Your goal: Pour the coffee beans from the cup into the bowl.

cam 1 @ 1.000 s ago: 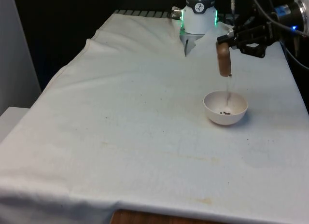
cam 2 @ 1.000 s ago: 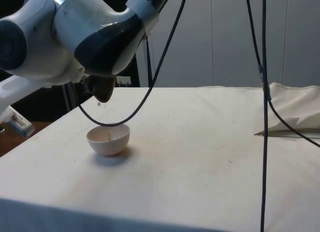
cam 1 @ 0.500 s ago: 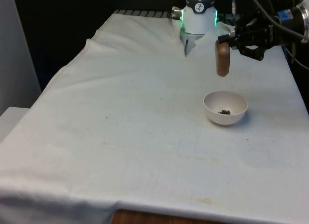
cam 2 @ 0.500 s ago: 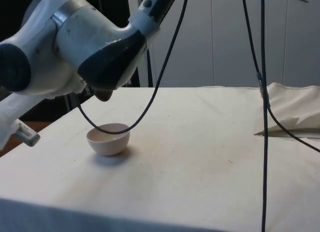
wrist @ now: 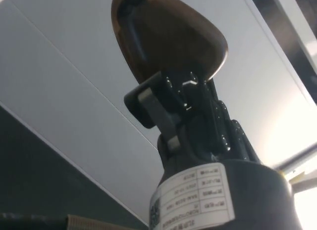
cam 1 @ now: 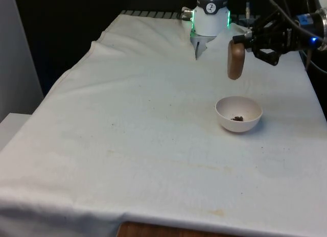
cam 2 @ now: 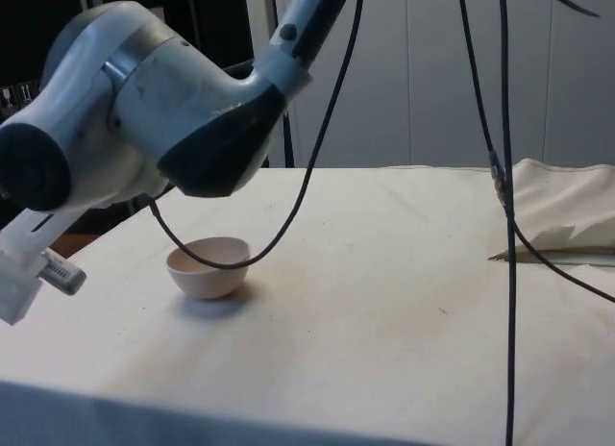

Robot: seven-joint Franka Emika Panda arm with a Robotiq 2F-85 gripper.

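The pouring looks essentially done: a small dark heap of coffee beans (cam 1: 237,118) lies in the bottom of the round white ceramic bowl (cam 1: 238,114), which stands on the white cloth-covered table (cam 1: 143,124) towards the front view's right. The black two-finger gripper (cam 1: 244,43) holds the brown wooden cup (cam 1: 235,61) in the air above the bowl and slightly to the far side of it, well clear of its rim, with its fingers clamped on the cup's edge. The cup hangs tipped over, mouth downward, and no beans are seen falling. What seems left is to right the cup and set it down.
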